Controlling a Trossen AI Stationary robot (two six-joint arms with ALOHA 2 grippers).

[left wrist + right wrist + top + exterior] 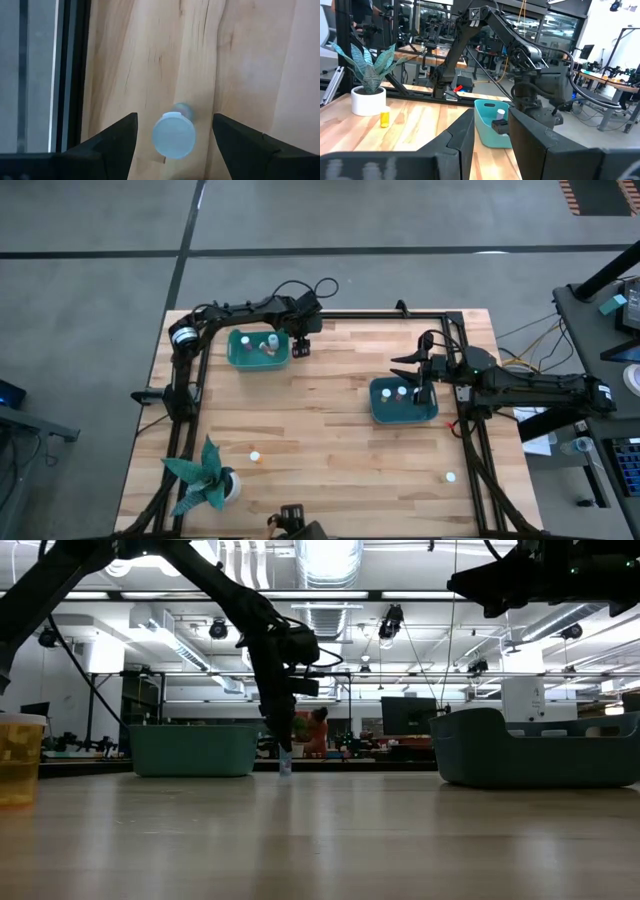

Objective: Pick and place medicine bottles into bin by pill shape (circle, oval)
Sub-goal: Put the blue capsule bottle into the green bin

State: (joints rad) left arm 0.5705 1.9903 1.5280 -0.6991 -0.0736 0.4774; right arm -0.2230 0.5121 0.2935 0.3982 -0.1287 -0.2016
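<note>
High view: the left gripper (pixel 302 346) hangs just beside the left teal plastic tray (pixel 258 348); the right gripper (pixel 425 392) waits over the right teal tray (pixel 403 402), narrowly parted, apparently empty.

Left wrist view: its fingers (pixel 111 145) stand wide, straddling one small upright white-capped medicine bottle (pixel 173 136) on the wooden desk (pixel 250 60). The bottle is probably light, rigid and smooth; grip the body below the cap.

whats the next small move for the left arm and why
Probably close the left gripper on the medicine bottle: its jaws stand open on either side of the upright bottle, which stands on the table beside the left teal tray.
</note>
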